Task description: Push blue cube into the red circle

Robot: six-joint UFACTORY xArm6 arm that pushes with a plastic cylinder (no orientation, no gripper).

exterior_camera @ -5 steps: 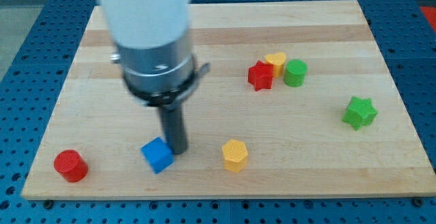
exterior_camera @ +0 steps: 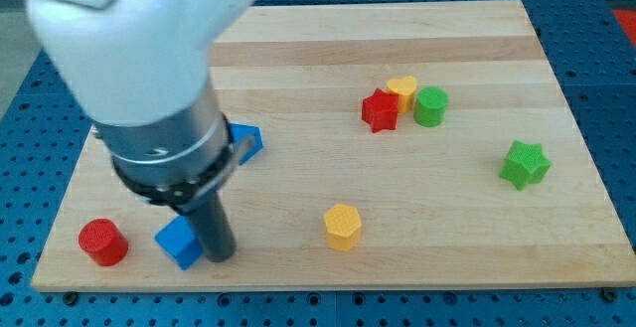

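Note:
The blue cube (exterior_camera: 179, 242) lies near the board's bottom left edge. The red circle (exterior_camera: 102, 242), a red cylinder, stands to its left with a small gap between them. My tip (exterior_camera: 220, 255) rests on the board, touching the blue cube's right side. The arm's large white and grey body hides much of the board's left part above it.
A second blue block (exterior_camera: 248, 142) peeks out from behind the arm. A yellow hexagon (exterior_camera: 343, 227) lies right of my tip. A red star (exterior_camera: 380, 110), a yellow block (exterior_camera: 402, 90) and a green cylinder (exterior_camera: 430, 106) cluster at upper right. A green star (exterior_camera: 524, 163) lies far right.
My tip has moved left and slightly down, pushing the blue cube left towards the red circle. The second blue block has come into view behind the arm.

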